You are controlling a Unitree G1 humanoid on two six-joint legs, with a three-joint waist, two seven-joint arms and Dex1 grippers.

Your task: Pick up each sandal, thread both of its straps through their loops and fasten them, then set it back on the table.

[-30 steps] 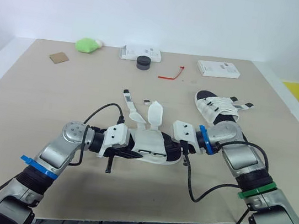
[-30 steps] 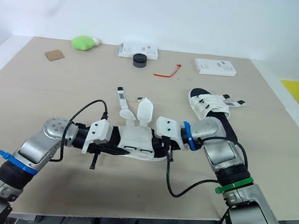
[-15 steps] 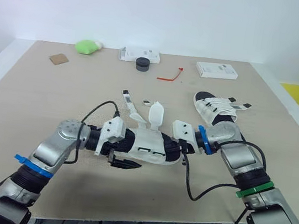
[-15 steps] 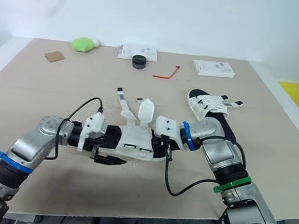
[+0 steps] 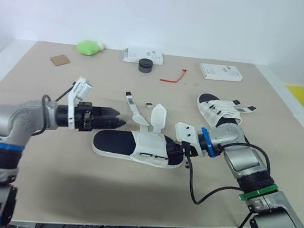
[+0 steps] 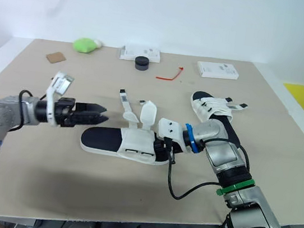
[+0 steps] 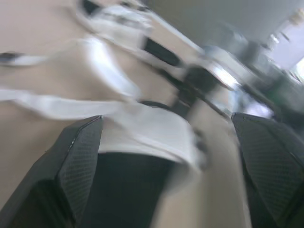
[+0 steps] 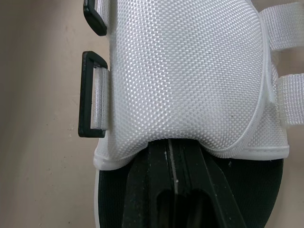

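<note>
Nearest the robot, the open sandal (image 5: pixel 136 146) lies flat on the surface (image 5: pixel 46 178).

1. Right pincer (image 5: pixel 183 150): at the sandal's right end. Its fingers are pressed together, with the tips tucked under the white upper. Whether they pinch the material cannot be told.
2. Left pincer (image 5: pixel 117 124): just beyond the sandal's left end, above the surface. Its fingers are spread wide and hold nothing.
3. Straps (image 5: pixel 132 106): both splay out loose on the sandal's far side. The loops (image 8: pixel 92 95) on its near side are empty.

Progress: threading and fastening of this sandal are not yet done. The second sandal (image 5: pixel 220 111), beyond and to the right of the open sandal, has its straps laid across the upper and appears fastened. By that judgement, about half the task is left.

Surroundings: well beyond the open sandal lie a red tie (image 5: pixel 173 77), a black puck (image 5: pixel 145 64), two white boxes (image 5: pixel 141 55), a green lump (image 5: pixel 89 46) and a brown card (image 5: pixel 60 59). None obstructs the work. The nearest obstacle is the right arm's cable (image 5: pixel 198 188), looping beside the sandal.
</note>
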